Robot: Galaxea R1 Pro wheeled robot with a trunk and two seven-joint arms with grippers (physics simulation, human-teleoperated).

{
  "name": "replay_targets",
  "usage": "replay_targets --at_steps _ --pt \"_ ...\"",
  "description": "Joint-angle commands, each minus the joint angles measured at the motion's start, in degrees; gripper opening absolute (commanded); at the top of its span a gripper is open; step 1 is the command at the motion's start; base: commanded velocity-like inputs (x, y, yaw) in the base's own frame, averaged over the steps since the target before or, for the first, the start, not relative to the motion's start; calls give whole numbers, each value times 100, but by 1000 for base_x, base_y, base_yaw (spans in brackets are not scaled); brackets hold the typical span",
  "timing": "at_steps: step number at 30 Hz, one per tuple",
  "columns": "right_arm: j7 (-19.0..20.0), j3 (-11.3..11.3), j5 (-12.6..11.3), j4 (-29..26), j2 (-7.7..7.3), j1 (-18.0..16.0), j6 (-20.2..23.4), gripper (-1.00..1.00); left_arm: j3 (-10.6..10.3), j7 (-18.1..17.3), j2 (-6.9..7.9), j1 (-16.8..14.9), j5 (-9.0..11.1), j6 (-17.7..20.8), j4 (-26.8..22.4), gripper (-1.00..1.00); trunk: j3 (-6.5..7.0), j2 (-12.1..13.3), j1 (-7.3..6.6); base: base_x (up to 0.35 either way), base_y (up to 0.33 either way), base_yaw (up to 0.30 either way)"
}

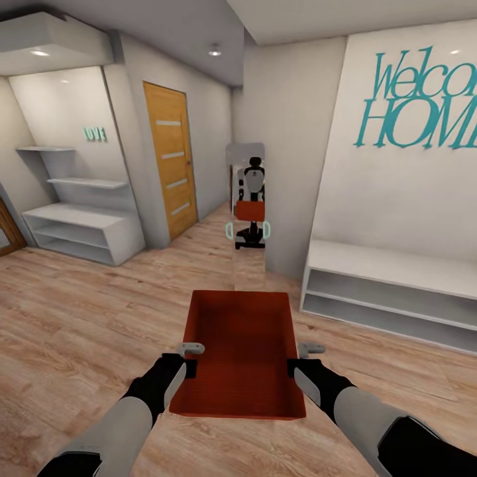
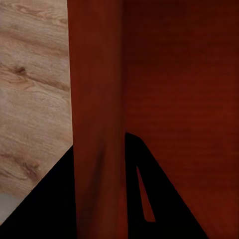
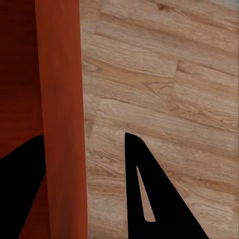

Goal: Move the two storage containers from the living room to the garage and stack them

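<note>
left claw [image 1: 192, 358] clamps bin [image 1: 240, 351] wall | right claw [image 1: 301, 358] straddles opposite wall, grip unclear | head: mirror [image 1: 247, 215]

We hold the storage container [image 1: 240, 351] in front of us above the wood-plank flooring [image 1: 79, 318], left tool [image 1: 189, 361] on its left wall, right tool [image 1: 298, 361] on its right. Ahead stands a mirror [image 1: 246, 212], a door [image 1: 169, 159] to its left, a low shelf [image 1: 391, 291] to its right.
</note>
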Motion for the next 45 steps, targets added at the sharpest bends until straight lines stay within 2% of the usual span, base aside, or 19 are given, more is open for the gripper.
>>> replay_targets --at_steps 1,15,45 --pt "-29 -133 118 -183 -2 -10 18 -100 -24 15 -5 0 140 16 218 -100 -12 -13 7 321 0 0" --pt "-29 -133 118 -183 -8 -10 18 -100 -24 15 2 0 134 16 218 -100 -12 -13 7 321 0 9" --pt "-29 -133 118 -183 -9 -10 18 -100 -24 15 10 0 133 21 218 -100 -12 -13 7 321 0 264"
